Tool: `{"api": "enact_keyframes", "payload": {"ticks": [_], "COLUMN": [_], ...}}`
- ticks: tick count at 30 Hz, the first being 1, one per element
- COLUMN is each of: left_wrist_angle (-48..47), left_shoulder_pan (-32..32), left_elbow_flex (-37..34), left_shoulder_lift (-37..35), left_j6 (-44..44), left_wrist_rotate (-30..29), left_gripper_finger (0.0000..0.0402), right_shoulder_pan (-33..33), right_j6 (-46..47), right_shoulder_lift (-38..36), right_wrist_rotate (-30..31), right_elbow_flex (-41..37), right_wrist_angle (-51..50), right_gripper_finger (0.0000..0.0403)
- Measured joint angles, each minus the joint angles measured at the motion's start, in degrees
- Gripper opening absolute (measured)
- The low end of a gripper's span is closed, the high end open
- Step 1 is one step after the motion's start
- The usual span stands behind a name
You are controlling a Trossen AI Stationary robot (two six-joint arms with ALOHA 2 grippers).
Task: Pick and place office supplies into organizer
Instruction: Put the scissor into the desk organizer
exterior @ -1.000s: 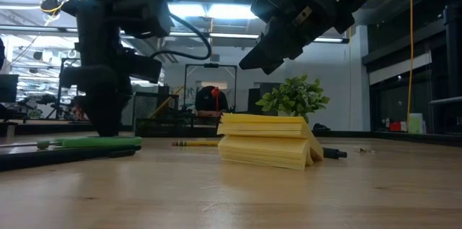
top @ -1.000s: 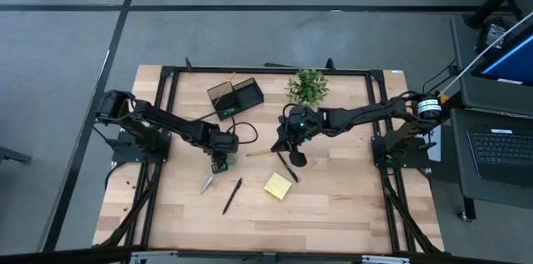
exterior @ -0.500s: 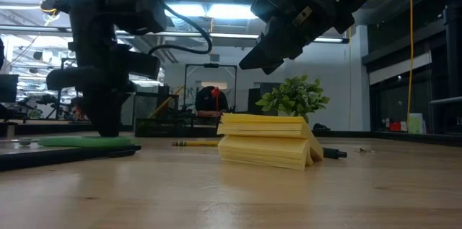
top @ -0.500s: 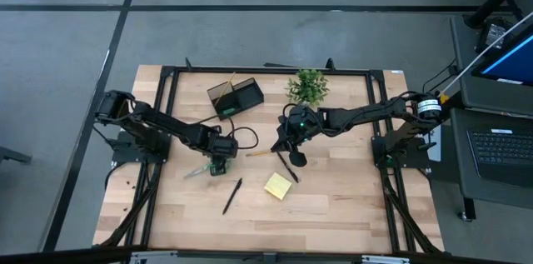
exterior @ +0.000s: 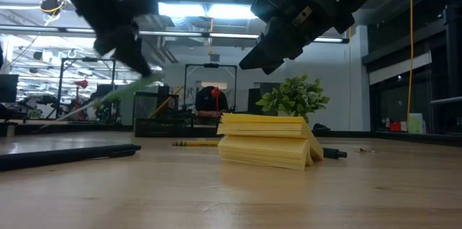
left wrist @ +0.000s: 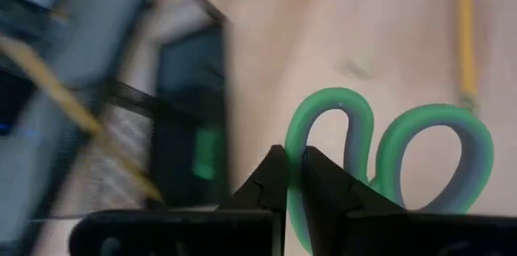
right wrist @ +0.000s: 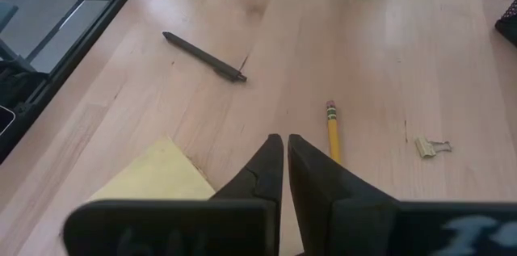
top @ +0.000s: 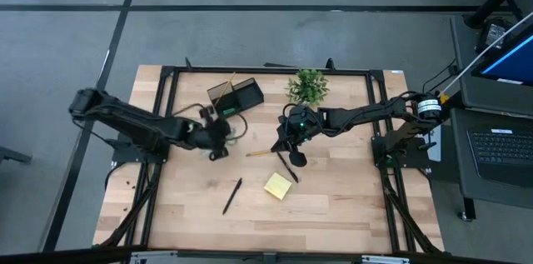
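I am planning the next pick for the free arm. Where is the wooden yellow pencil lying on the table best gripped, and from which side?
Grip the wooden yellow pencil at mid-shaft, coming straight down from above. It lies flat on bare wood, so fingers set across its thin length could close on it. The small binder clip lies apart from it, so probably nothing blocks.

scissors (left wrist: 380, 159): green-handled, lifted, centre-left | organizer (top: 235, 97): black, upper centre | sticky-note pad (top: 278, 185): yellow, centre | pen (top: 232, 195): lower centre
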Motion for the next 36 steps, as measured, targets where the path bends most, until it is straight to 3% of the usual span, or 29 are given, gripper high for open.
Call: {"api": "enact_keyframes", "payload": {"ticks": [5,11,21,30,36], "left_wrist_angle": [0.0,1.4,1.2,-1.5,-1.3], "left_shoulder_pan": [0.0,0.1,2.3,8.1,12.3], "left_elbow_flex": [0.0,0.1,0.2,0.2,0.2], "left_shoulder_lift": [-9.3,-18.7,-20.5,-15.2,-11.3], "left_j6": [1.3,-2.1,-11.9,-22.0,-23.7], "left_wrist_rotate": [-11.1,-30.5,-51.1,-52.2,-52.2], "left_gripper_finger": [0.0014,0.0014,0.0014,0.0013,0.0013], "right_shoulder_pan": [0.0,0.0,0.0,0.0,0.0], "right_j6": [0.0,0.0,-0.9,-1.5,-3.5], "right_shoulder_lift": [0.0,0.0,0.0,0.0,0.0], "right_wrist_rotate": [0.0,0.0,0.0,0.0,0.0], "right_elbow_flex": [0.0,0.0,0.0,0.0,0.0], "right_wrist_angle": [0.0,0.0,0.1,1.0,2.8], "right_gripper_finger": [0.0026,0.0026,0.0026,0.0026,0.0026]}}
